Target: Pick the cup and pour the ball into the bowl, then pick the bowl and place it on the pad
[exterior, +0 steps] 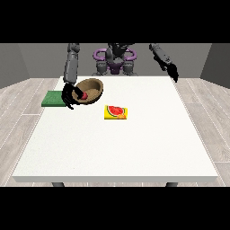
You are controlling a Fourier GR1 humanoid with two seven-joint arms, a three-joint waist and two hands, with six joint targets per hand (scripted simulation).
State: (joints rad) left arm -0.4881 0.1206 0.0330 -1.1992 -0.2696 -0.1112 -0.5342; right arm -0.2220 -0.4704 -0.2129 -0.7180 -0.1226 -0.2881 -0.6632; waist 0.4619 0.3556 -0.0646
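Now round wooden bowl (91, 91) w/ red ball (83, 95), tilted, beside flat green pad (53, 99).

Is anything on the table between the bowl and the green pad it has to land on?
Nothing visible. The bowl, tilted with the red ball inside, is at the hand at the view's left, right beside the green pad. The yellow packet lies on the bowl's other side, away from the pad.

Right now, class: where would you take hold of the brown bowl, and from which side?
Grip the brown bowl at its rim, from the view's left, nearest the green pad. It sits tilted, its opening facing the camera, exposing that edge. The hand at the view's left is already there.
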